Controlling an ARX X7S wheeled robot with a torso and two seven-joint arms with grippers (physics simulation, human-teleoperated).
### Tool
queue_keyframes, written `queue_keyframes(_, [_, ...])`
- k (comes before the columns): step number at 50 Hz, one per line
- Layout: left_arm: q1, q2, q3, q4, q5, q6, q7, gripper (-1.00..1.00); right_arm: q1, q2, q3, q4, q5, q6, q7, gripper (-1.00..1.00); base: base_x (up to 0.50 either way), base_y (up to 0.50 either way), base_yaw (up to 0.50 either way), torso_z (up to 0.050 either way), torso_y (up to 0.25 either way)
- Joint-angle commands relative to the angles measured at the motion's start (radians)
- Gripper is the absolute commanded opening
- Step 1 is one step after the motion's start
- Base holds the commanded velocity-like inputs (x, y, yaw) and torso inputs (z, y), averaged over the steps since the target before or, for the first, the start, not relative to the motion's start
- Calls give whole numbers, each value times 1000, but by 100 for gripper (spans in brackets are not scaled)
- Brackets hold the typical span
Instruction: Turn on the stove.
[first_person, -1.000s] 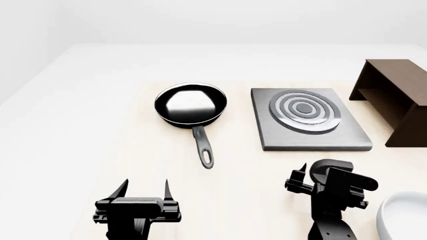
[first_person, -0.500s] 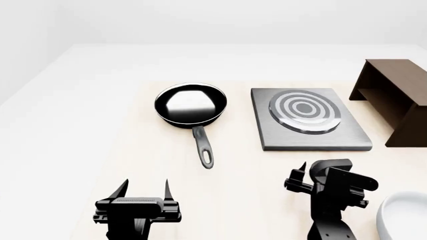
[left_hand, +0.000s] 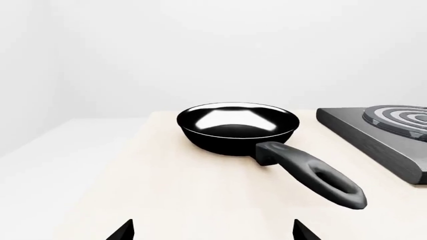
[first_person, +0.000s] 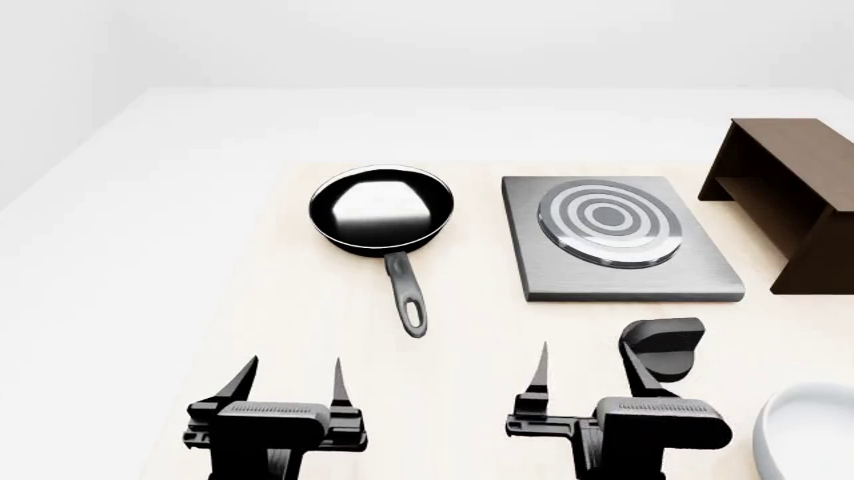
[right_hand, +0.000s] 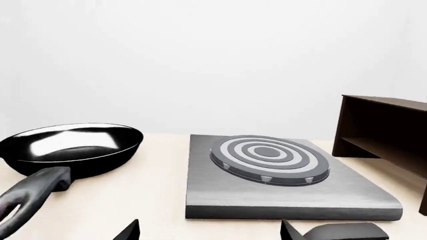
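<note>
Both grippers hang open, well short of the stove (first_person: 617, 240).

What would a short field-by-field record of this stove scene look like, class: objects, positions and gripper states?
stove: grey slab with ring burner, right of the pan
knob: small black knob, apart from the slab on its near side
frying pan: black, empty, handle toward the robot
shelf: dark brown, far right
left gripper: open, empty
right gripper: open, beside the knob, contact unclear
</note>
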Motion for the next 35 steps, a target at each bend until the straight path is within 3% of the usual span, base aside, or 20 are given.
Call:
queue_keyframes(1, [27, -13, 15, 67, 9, -8, -12, 100, -114, 8, -83, -133, -77, -44, 13, 100, 0, 0, 0, 0, 0])
queue_keyframes(35, [23, -23, 31, 68, 5, -7, -22, 100, -126, 23, -98, -165, -69, -48, 24, 100, 0, 0, 0, 0, 0])
